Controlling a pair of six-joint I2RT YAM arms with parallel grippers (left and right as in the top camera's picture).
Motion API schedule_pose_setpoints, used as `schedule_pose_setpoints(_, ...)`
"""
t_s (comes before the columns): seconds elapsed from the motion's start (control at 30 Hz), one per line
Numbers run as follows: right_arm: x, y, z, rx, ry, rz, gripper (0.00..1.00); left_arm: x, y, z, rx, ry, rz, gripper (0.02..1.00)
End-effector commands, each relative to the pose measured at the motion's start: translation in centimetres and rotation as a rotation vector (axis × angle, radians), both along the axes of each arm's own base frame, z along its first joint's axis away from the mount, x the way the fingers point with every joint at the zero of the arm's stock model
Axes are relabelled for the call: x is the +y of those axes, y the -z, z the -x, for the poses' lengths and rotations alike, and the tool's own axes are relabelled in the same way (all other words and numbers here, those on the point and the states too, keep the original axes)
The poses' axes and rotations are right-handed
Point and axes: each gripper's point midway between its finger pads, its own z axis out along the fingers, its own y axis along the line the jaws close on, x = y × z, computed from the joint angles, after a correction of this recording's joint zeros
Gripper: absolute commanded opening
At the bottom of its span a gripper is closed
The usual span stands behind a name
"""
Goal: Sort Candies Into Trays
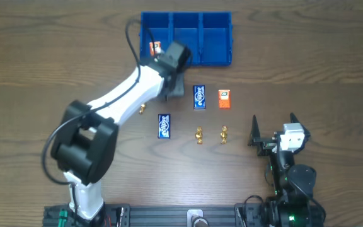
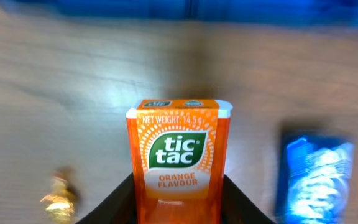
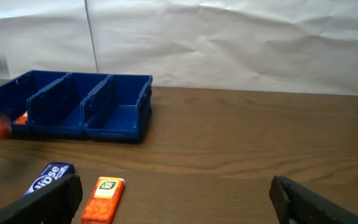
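Note:
My left gripper is shut on an upright orange mint box, held above the wood just in front of the blue three-compartment tray. Another orange box lies in the tray's left compartment. On the table lie an orange box, two blue packets and three gold-wrapped candies. My right gripper stands open near the right arm's base, with nothing between its fingers.
The right wrist view looks across the table at the tray, an orange box and a blue packet. A white backdrop stands behind the table. Bare wood lies to the right of the tray.

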Motion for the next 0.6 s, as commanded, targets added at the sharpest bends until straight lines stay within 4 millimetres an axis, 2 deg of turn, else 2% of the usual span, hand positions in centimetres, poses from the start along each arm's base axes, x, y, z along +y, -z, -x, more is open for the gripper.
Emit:
schedule_pose_setpoints(0.03,0.0,0.2,0.0,0.003,-0.005,0.014,0.998,2.9,-14.4,-9.5,-0.311,-0.031,0.013,0.334)
schedule_pose_setpoints(0.1,0.0,0.1,0.0,0.003,-0.005,0.014,0.998,4.5,-14.4,-11.6,-0.28,-0.061,-0.001,0.338)
schedule_pose_setpoints(0.17,0.0,0.1,0.0,0.003,-0.005,0.014,0.998,5.6,-12.4,-12.8,-0.21,-0.083,-0.033,0.34)
schedule_pose_setpoints(0.27,0.0,0.1,0.0,0.003,-0.005,0.014,0.998,4.4,-8.4,-13.8,-0.131,-0.036,-0.027,0.343)
schedule_pose_setpoints(0.33,0.0,0.1,0.0,0.003,-0.005,0.014,0.998,4.2,-6.7,-13.8,-0.096,-0.031,-0.022,0.345)
schedule_pose_setpoints(0.4,0.0,0.2,0.0,0.003,-0.005,0.014,0.998,4.2,-6.3,-13.8,-0.088,-0.031,-0.025,0.358)
schedule_pose_setpoints(0.43,0.0,0.1,0.0,0.003,-0.005,0.014,0.998,4.2,-6.2,-13.8,-0.088,-0.03,-0.023,0.415)
schedule_pose_setpoints(0.47,0.0,0.1,0.0,0.003,-0.005,0.014,0.998,4.2,-6.3,-13.8,-0.088,-0.03,-0.022,0.54)
schedule_pose_setpoints(0.53,0.0,0.1,0.0,0.003,-0.005,0.014,0.998,4.0,-6.5,-13.8,-0.093,-0.028,-0.02,0.923)
schedule_pose_setpoints(0.57,0.0,0.1,0.0,0.003,-0.005,0.014,0.998,3.6,-7.1,-13.7,-0.108,-0.021,-0.014,0.996)
schedule_pose_setpoints(0.6,0.0,0.1,0.0,0.003,-0.005,0.014,0.998,2.9,-8.3,-13.6,-0.136,-0.015,-0.012,1.0)
